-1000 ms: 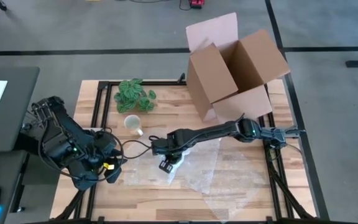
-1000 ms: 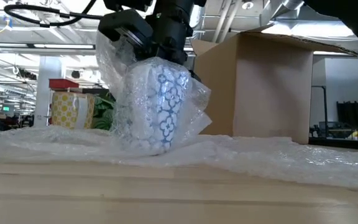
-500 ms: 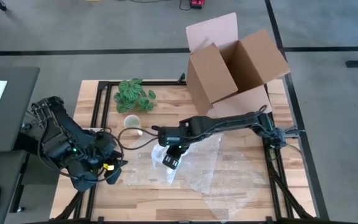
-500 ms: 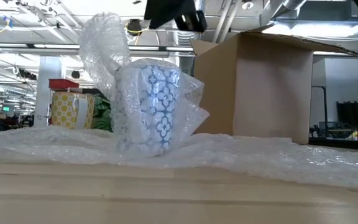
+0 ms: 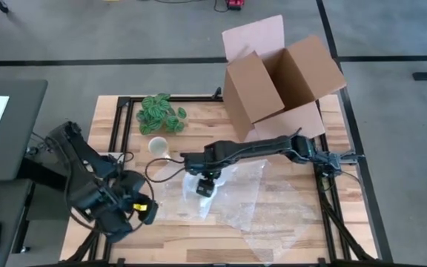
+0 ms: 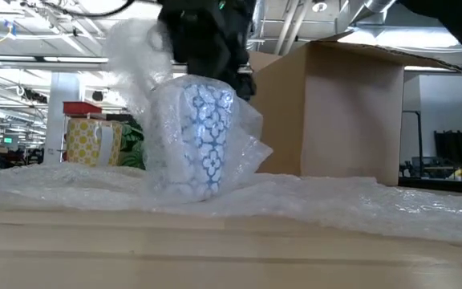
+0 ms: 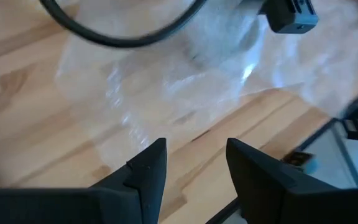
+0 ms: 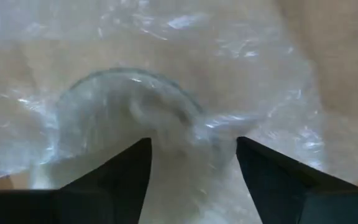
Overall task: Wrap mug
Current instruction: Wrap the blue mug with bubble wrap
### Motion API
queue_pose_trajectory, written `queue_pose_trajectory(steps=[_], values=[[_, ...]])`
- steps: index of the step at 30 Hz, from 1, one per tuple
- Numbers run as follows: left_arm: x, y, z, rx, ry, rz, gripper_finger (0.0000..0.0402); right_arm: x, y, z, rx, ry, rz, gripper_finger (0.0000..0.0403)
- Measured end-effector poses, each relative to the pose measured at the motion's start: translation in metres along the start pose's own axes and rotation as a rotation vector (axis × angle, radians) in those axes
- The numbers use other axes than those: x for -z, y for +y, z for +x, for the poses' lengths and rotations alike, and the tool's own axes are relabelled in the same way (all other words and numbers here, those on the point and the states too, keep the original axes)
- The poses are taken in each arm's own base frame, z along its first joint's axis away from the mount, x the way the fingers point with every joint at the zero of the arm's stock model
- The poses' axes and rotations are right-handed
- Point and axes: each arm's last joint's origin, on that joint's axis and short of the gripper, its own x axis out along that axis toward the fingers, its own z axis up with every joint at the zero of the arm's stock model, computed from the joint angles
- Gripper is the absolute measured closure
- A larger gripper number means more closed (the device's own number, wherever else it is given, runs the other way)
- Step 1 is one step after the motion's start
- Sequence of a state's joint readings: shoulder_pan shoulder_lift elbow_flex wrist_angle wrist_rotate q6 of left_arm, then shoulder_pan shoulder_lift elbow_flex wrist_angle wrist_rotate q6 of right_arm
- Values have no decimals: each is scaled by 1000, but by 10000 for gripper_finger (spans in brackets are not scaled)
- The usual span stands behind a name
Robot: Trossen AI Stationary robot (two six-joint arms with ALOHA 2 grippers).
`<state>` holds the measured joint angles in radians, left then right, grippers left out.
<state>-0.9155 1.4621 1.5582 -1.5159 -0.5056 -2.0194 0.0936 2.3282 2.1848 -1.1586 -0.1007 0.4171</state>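
Pale wooden slats make up the one table [image 5: 199, 230], which is set on a dark frame over a grey floor crossed by dark lines; in the low view a hall with ceiling pipes and lights is seen behind it. One cardboard box [image 5: 280, 85], open with its flaps up, is stood at the table's far right corner. At least two sheets of clear bubble wrap [image 5: 273, 200] are spread on the table, nearer the front than the box and to its left. Two dark arms are counted. The left gripper [image 5: 145, 211] is held over the table's front left edge, well apart from the box, and its fingers [image 7: 148, 171] are seen parted with nothing between them. The right gripper [image 5: 206, 185] is held directly above the mug, left of the box, its two fingers [image 8: 123, 171] spread apart over the mug's mouth; nothing is gripped. One small green plant [image 5: 160, 113] is placed to the left of the box at the table's far edge. Two mugs are counted: one blue-patterned mug [image 6: 203, 136], upright and swathed in the bubble wrap, and one pale mug [image 5: 158, 146], bare, between the plant and the wrapped one.
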Motion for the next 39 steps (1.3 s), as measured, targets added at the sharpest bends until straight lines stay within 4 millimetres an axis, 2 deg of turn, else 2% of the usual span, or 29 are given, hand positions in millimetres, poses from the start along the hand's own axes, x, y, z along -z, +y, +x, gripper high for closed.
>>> queue_pose_trajectory(steps=[3, 5, 9, 11, 13, 18, 25, 28, 31, 33, 36, 39], values=[[7, 2, 0, -24, 19, -20, 255, 3, 0, 18, 21, 61, 1, 205], [10, 4, 0, -43, 20, -35, 255, 5, 2, 23, 29, 81, -4, 230], [15, 6, 2, -68, 4, -79, 256, 9, 10, 22, 25, 75, -26, 312], [17, 9, 9, -88, -7, -100, 256, 12, 14, 14, 24, 78, -35, 361], [22, 11, 17, -97, -4, -115, 256, 17, 20, 6, 17, 86, -55, 387], [31, 13, 41, -95, 9, -143, 256, 33, 35, -31, 0, 73, -93, 385], [53, 20, 82, -28, 56, -187, 256, 50, 53, -71, -42, 12, -141, 389], [61, 23, 89, 4, 79, -191, 256, 52, 56, -89, -76, -46, -154, 389], [64, 27, 80, 27, 103, -173, 256, 47, 59, -112, -145, -188, -157, 390], [60, 30, 65, 70, 137, -168, 256, 40, 62, -133, -222, -334, -150, 390], [49, 37, 37, 156, 196, -161, 256, 29, 66, -168, -353, -578, -134, 391], [31, 46, 10, 251, 230, -149, 256, 16, 70, -192, -473, -796, -127, 391]])
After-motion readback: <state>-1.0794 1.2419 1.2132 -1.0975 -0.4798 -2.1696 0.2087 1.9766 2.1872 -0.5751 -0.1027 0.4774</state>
